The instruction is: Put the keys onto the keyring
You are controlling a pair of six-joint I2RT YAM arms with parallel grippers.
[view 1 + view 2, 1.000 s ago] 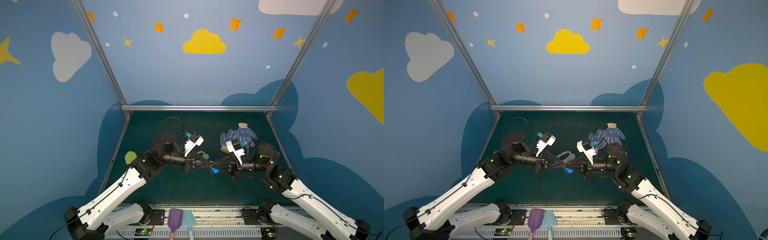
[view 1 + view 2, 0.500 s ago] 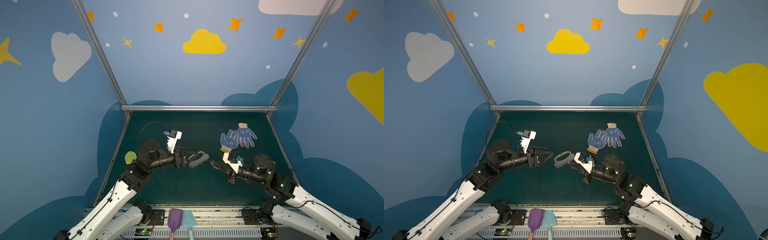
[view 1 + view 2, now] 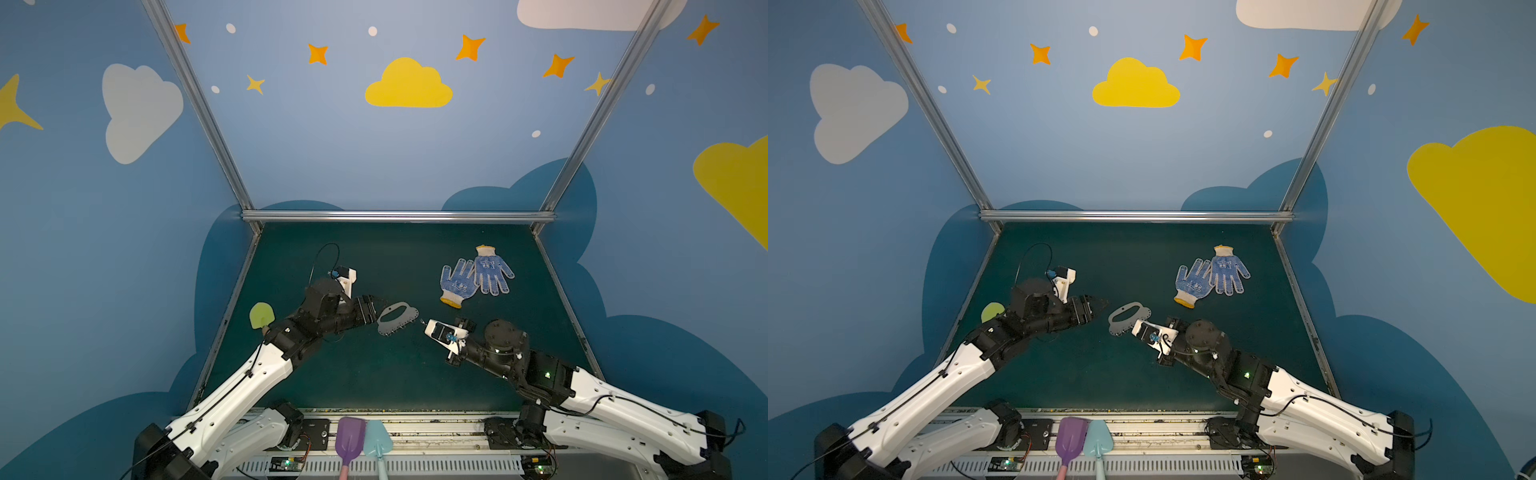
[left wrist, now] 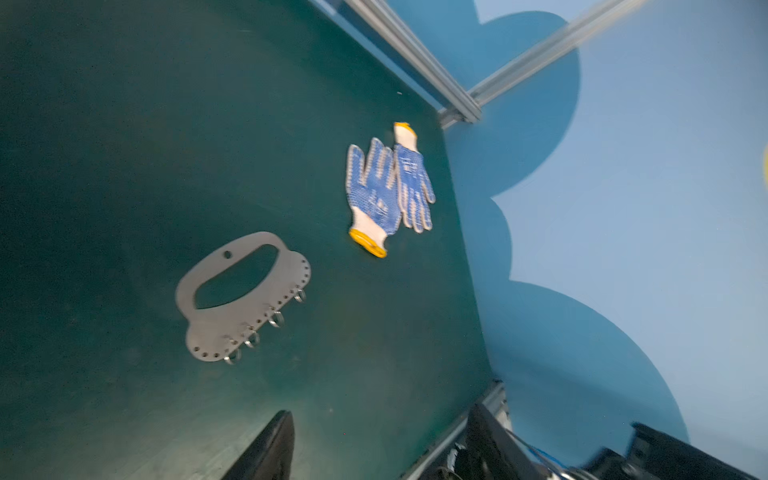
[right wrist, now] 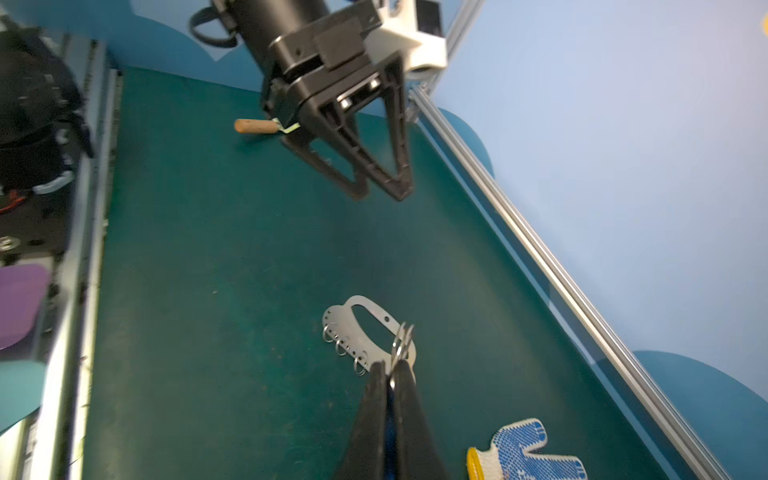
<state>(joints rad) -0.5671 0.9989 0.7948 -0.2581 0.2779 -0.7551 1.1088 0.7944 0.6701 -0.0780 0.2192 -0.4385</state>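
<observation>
Keys (image 5: 390, 424) aren't on the keyring (image 4: 224, 328) yet, going by how everything sits. Far left on the desk (image 3: 374, 374) there's a yellow-green spatula (image 3: 262, 314), well apart from the action, so just clutter I'd say.

Next is the left claw (image 5: 380, 193). Its fingers are spread wide with nothing in them, and it hangs just left of the keyring without touching it, as far as I can tell. My guess is it's parked there to pin or grab the plate by its handle side, since a thin flat plate will slide the second something pushes on it.

The keyring itself lies flat around mid-desk. Its curved side faces far left, and the hole-dotted edge with its little rings is turned near and right, which is the side the right arm comes from. Handy.

Just right of it, the right claw (image 5: 388, 368) is squeezed tight on the keys, with a sliver of the blue head showing between the fingers. A split ring (image 5: 402, 343) pokes out past the tips, right at the plate's end, though I can't tell if it's touching. Pinching that far back leaves the ring free to hook on, I reckon. I can't make out the silver key.

Far right, a pair of blue dotted gloves (image 3: 476, 276) lies out of the way.
</observation>
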